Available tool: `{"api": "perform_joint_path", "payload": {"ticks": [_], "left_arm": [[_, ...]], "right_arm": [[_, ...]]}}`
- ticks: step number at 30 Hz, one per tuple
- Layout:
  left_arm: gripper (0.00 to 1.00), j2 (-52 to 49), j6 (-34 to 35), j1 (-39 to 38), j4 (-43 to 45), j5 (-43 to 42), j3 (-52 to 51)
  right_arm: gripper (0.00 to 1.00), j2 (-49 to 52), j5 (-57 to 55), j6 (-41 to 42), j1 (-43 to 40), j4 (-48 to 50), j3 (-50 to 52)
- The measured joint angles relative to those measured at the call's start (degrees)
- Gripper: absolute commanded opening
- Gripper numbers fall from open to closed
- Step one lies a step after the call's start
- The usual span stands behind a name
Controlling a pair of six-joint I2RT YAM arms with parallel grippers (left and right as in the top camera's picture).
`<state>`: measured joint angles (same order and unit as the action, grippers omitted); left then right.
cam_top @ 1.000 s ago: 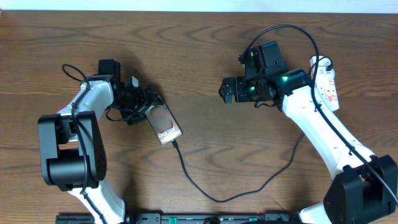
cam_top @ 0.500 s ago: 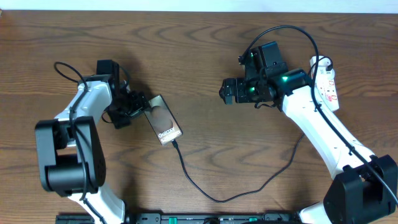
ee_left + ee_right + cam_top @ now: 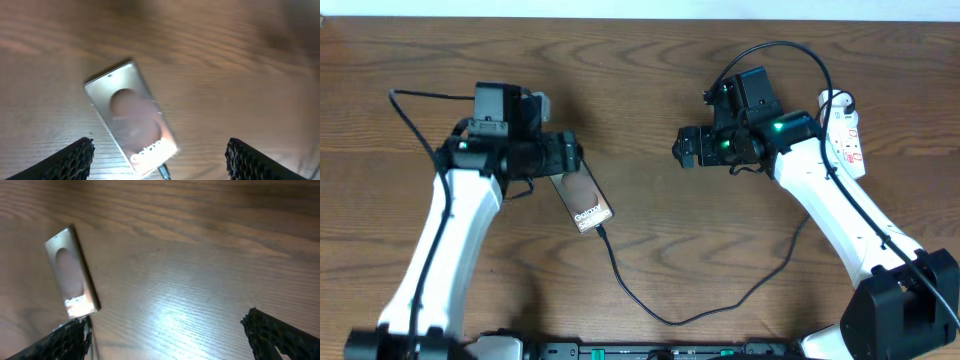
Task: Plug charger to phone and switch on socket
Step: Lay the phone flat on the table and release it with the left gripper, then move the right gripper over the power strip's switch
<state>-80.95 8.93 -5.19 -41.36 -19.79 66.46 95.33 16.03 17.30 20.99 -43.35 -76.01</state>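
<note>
**A:** Left hand [image 3: 160,162] is spread wide with nothing between the fingers [image 3: 70,159]. Only their tips poke into the bottom of the wrist view.

**B:** And the phone [image 3: 583,199]?

**A:** Flat on the tabletop [image 3: 650,70], left of centre, about midway between the far and near edges, lying at an angle. From overhead the left hand covers its far end, and the lettered end points toward the near edge.

**B:** Charger [image 3: 660,315] in?

**A:** The plug tip [image 3: 601,229] meets the phone's near end, but I can't tell if it's fully seated, because the wrist view cuts it off at the frame's bottom. The lead loops toward the near edge, climbs rightward and vanishes behind the right arm [image 3: 840,220].

**B:** Right hand [image 3: 685,147]?

**A:** Also wide open and empty, right of centre, well apart from the phone.

**B:** Socket [image 3: 844,135]?

**A:** A white strip by the right edge, up toward the far right corner, partly hidden by the right arm. Red marks show, but the switch positions are too small to read.
</note>
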Motion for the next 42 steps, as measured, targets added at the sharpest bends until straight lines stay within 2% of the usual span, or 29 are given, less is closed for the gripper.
{"api": "perform_joint_path", "payload": {"ticks": [5, 10, 14, 18, 21, 26, 31, 35, 42], "left_arm": [[0.84, 3.1, -0.3, -0.7, -0.1, 0.0, 0.0], [0.84, 3.3, -0.4, -0.7, -0.4, 0.0, 0.0], [0.84, 3.3, -0.4, -0.7, -0.4, 0.0, 0.0], [0.85, 3.3, -0.4, -0.7, -0.4, 0.0, 0.0], [0.84, 3.3, -0.4, -0.7, -0.4, 0.0, 0.0], [0.84, 3.3, -0.4, -0.7, -0.4, 0.0, 0.0], [0.84, 3.3, -0.4, -0.7, -0.4, 0.0, 0.0], [0.85, 3.3, -0.4, -0.7, -0.4, 0.0, 0.0], [0.85, 3.3, -0.4, -0.7, -0.4, 0.0, 0.0]], "right_arm": [[0.99, 0.1, 7.0, -2.8, -3.2, -4.5, -2.1], [0.99, 0.4, 11.3, -8.0, -10.7, -17.0, -13.2], [0.99, 0.4, 12.9, -12.8, -19.6, -25.7, -25.3], [0.99, 0.4, 13.9, -16.5, -31.0, -28.9, -34.2], [0.99, 0.4, 14.0, -18.4, -39.8, -28.9, -36.1], [0.99, 3.6, 13.9, -22.1, -49.9, -30.8, -36.6], [0.99, 13.3, 13.7, -26.9, -54.0, -32.9, -36.8], [0.99, 22.2, 13.7, -30.6, -53.6, -32.6, -36.7], [0.99, 29.6, 13.1, -34.7, -51.4, -30.3, -36.7]]}}
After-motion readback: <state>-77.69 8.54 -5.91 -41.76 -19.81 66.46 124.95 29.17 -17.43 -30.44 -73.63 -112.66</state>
